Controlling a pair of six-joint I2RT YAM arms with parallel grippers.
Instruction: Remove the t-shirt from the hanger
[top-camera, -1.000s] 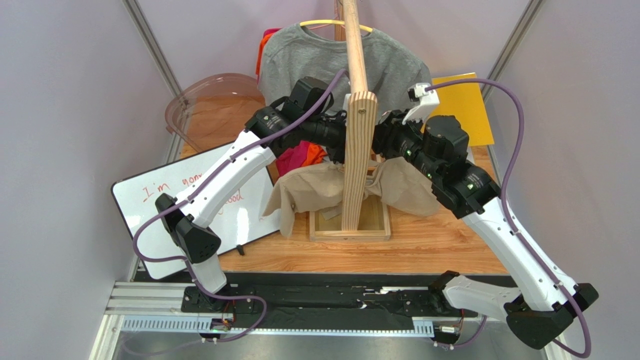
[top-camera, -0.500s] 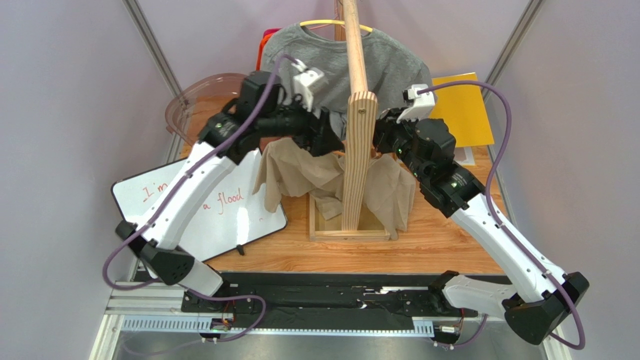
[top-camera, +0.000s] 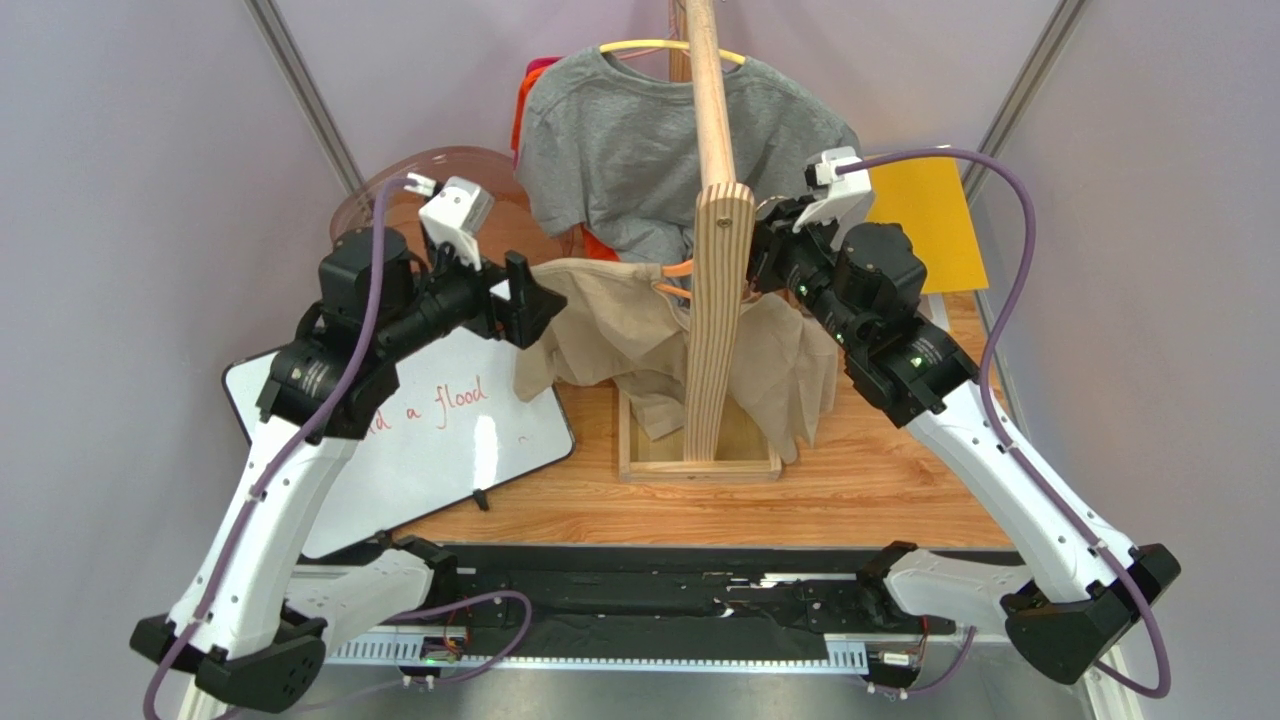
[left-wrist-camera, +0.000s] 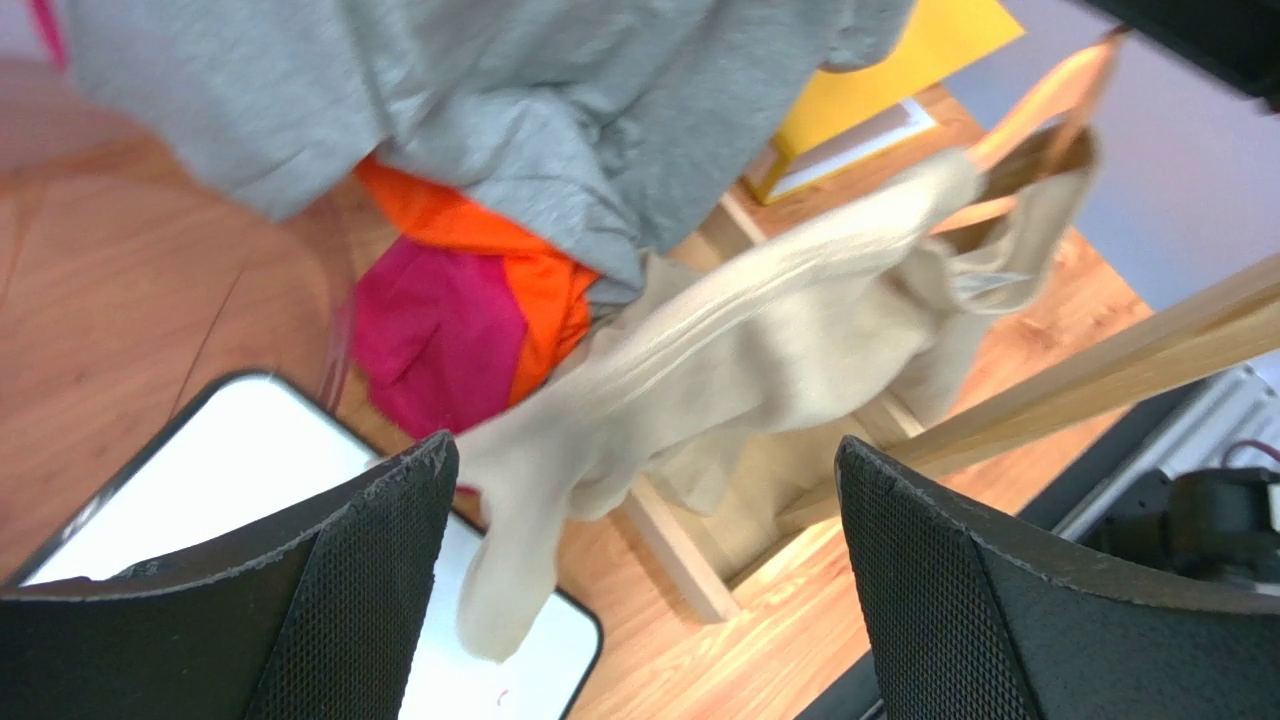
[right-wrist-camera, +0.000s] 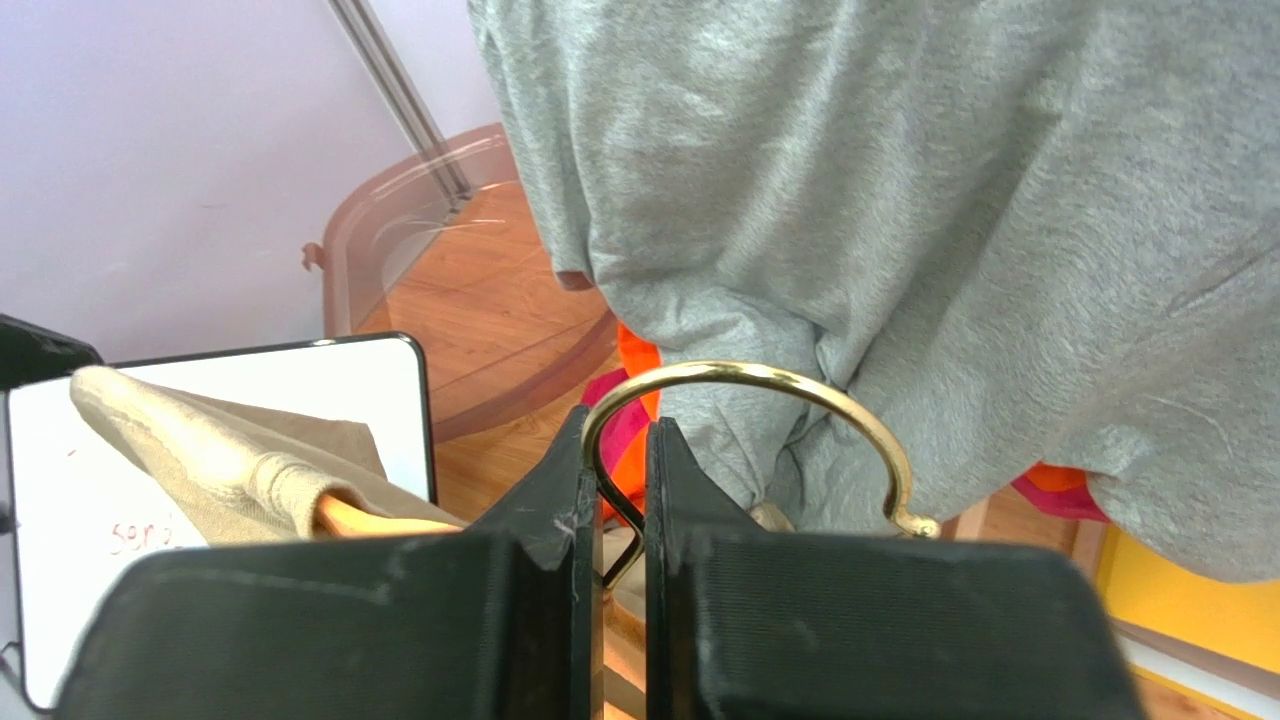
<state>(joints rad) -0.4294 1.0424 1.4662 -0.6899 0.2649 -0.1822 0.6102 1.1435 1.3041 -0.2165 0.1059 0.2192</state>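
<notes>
The beige t-shirt (top-camera: 631, 323) hangs bunched on the orange hanger (top-camera: 678, 270), draped on both sides of the wooden post. My right gripper (top-camera: 769, 240) is shut on the hanger's gold metal hook (right-wrist-camera: 751, 375), the fingers (right-wrist-camera: 541, 510) pinching its stem. In the right wrist view one orange arm of the hanger (right-wrist-camera: 361, 521) sticks out of the t-shirt (right-wrist-camera: 211, 450). My left gripper (top-camera: 526, 300) stands open just left of the t-shirt, holding nothing. In the left wrist view the t-shirt (left-wrist-camera: 781, 330) hangs beyond the wide-apart fingers (left-wrist-camera: 361, 570).
A wooden stand (top-camera: 718, 300) with a square base (top-camera: 646, 468) rises mid-table. A grey t-shirt (top-camera: 646, 128) hangs behind on a yellow hanger, with magenta and orange cloth (left-wrist-camera: 451, 315) under it. A whiteboard (top-camera: 451, 435) lies left, a clear bowl (top-camera: 398, 195) back left, a yellow folder (top-camera: 924, 210) back right.
My left gripper let go of the t-shirt, opened wide and drew back to the left. The right gripper closed on the hook and raised the hanger with the t-shirt.
</notes>
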